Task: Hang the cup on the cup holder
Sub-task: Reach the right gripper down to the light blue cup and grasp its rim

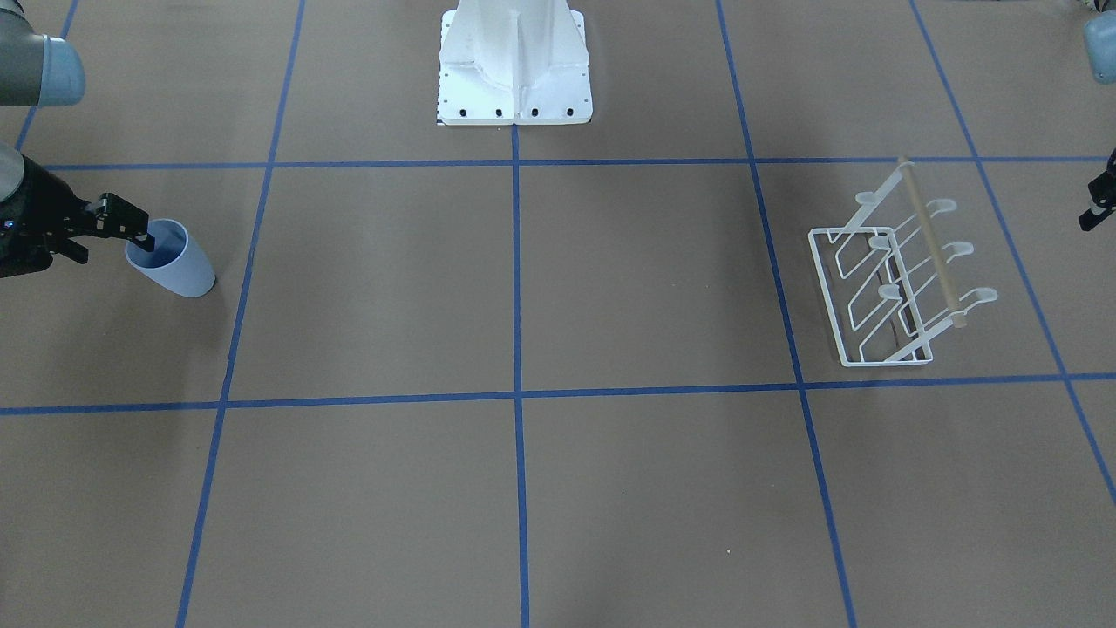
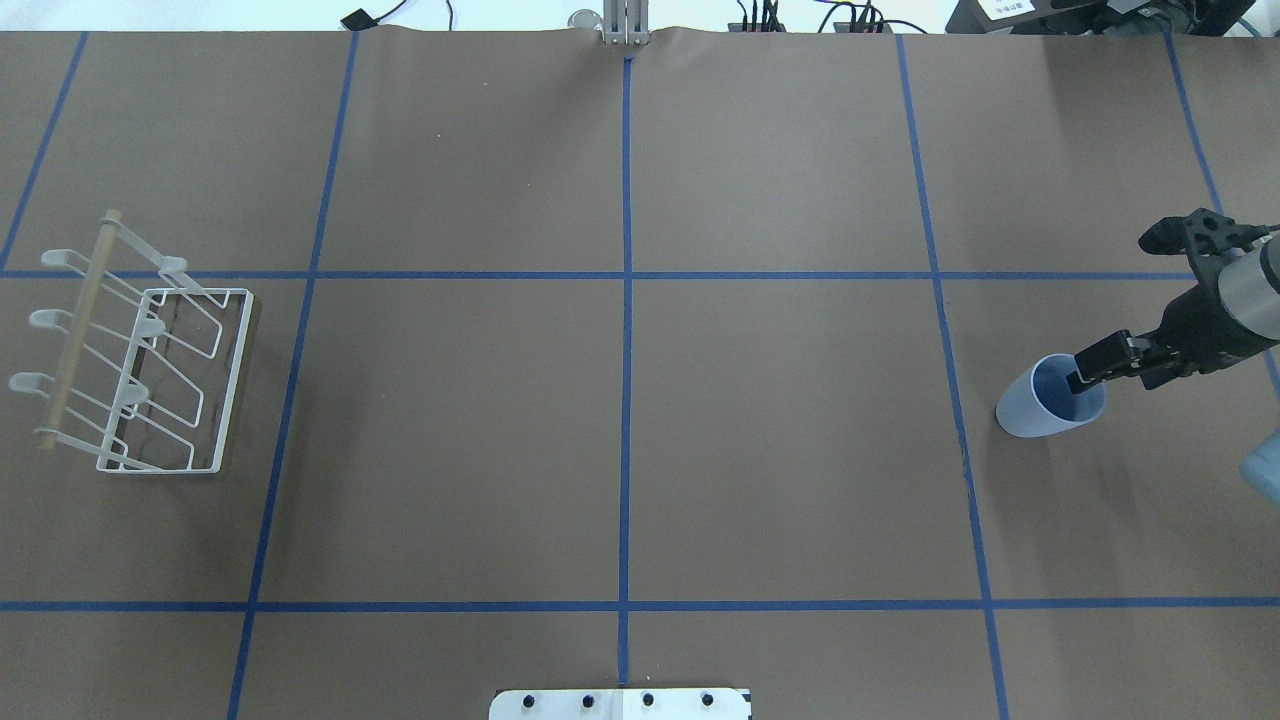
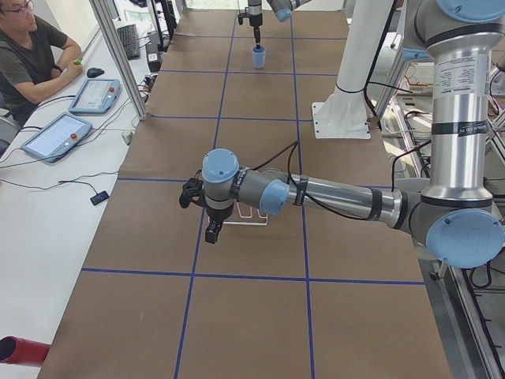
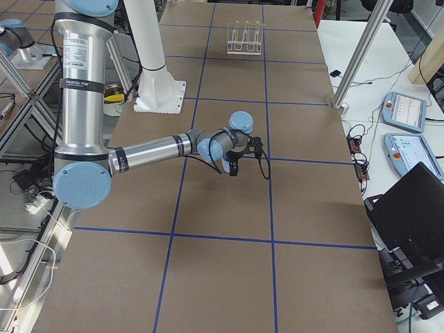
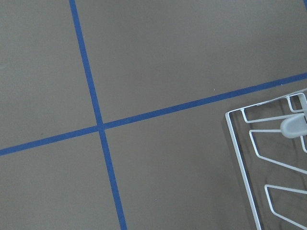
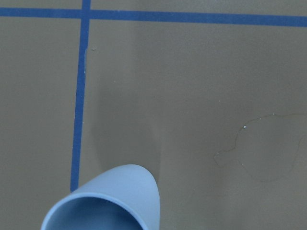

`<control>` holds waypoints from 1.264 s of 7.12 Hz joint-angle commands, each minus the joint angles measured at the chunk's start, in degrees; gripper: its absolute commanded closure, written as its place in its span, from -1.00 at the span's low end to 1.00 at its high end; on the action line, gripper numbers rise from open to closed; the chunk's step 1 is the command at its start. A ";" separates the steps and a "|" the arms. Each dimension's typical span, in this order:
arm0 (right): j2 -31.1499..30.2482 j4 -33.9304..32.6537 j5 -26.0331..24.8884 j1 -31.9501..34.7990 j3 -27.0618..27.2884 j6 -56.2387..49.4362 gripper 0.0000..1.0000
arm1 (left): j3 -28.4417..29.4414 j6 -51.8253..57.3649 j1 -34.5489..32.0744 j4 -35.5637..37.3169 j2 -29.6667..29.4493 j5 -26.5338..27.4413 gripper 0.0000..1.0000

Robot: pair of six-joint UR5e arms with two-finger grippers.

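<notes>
The light blue cup (image 1: 179,266) stands upright on the brown table at my right end, also in the overhead view (image 2: 1030,410) and at the bottom of the right wrist view (image 6: 120,191). My right gripper (image 1: 144,231) (image 2: 1078,368) is at its rim, one finger inside and one outside, still open. The white wire cup holder (image 1: 933,244) (image 2: 80,320) with its wooden rod sits at the opposite end; a corner shows in the left wrist view (image 5: 293,125). My left gripper (image 1: 1094,209) (image 3: 203,215) hovers beside the holder. It is open.
The white robot pedestal (image 1: 514,70) stands mid-table at my side. Blue tape lines grid the brown surface. A person (image 3: 31,47) sits at a side desk with tablets (image 3: 55,134), behind an aluminium post (image 3: 118,55).
</notes>
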 commanded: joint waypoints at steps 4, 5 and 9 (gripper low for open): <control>-0.50 0.02 0.01 -0.87 0.18 0.10 1.00 | -0.38 -0.05 0.00 -0.07 -0.04 0.00 -0.97; -0.50 0.02 0.01 -0.87 0.61 0.10 1.00 | -0.47 -0.05 0.00 -0.07 -0.04 0.00 -0.96; 0.20 0.63 8.34 6.49 4.66 0.27 1.00 | -0.56 -1.79 0.00 -0.07 -1.53 -0.09 -0.96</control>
